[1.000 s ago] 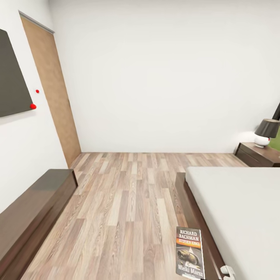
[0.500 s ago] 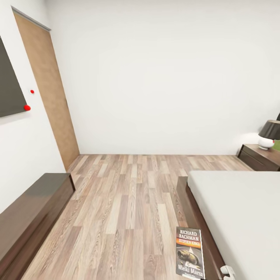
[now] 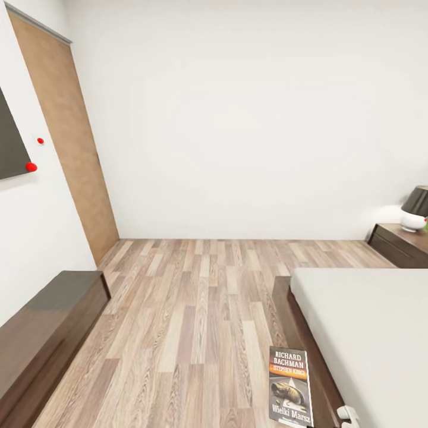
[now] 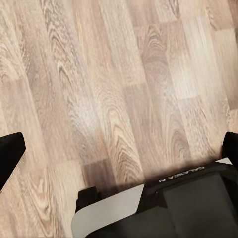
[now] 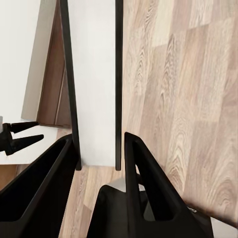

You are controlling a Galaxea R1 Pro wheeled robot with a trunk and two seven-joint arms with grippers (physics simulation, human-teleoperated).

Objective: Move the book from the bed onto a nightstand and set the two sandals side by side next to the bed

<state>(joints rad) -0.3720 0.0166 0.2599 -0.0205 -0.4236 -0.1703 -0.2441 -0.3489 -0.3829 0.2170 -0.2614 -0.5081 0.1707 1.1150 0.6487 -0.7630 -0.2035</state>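
**Book pinched in your right fingers, upright beside the bed**

Head view: the book (image 3: 290, 386) stands upright at the lower edge, cover facing you, just beside the bed (image 3: 368, 333) frame. Bare grey mattress runs off to the right. A nightstand (image 3: 399, 245) sits in the far right corner with a lamp (image 3: 415, 208) on top. Wood-plank floor (image 3: 202, 309) lies between the bed and the long dark bench (image 3: 47, 333) on your left. Brown door (image 3: 65, 142) on the left wall, with a dark panel (image 3: 10, 148) nearer you.

Left wrist view: your left gripper (image 4: 119, 148) has its black fingers (image 4: 10, 158) spread wide, one at each edge of the picture, nothing between them, plank floor beneath, part of the robot's body close in.

Right wrist view: your right gripper (image 5: 99, 148) has its fingers (image 5: 141, 168) clenched on the book's lower end, seen edge-on as a white slab between dark cover lines. Floor on one side, the long dark bench on the other.
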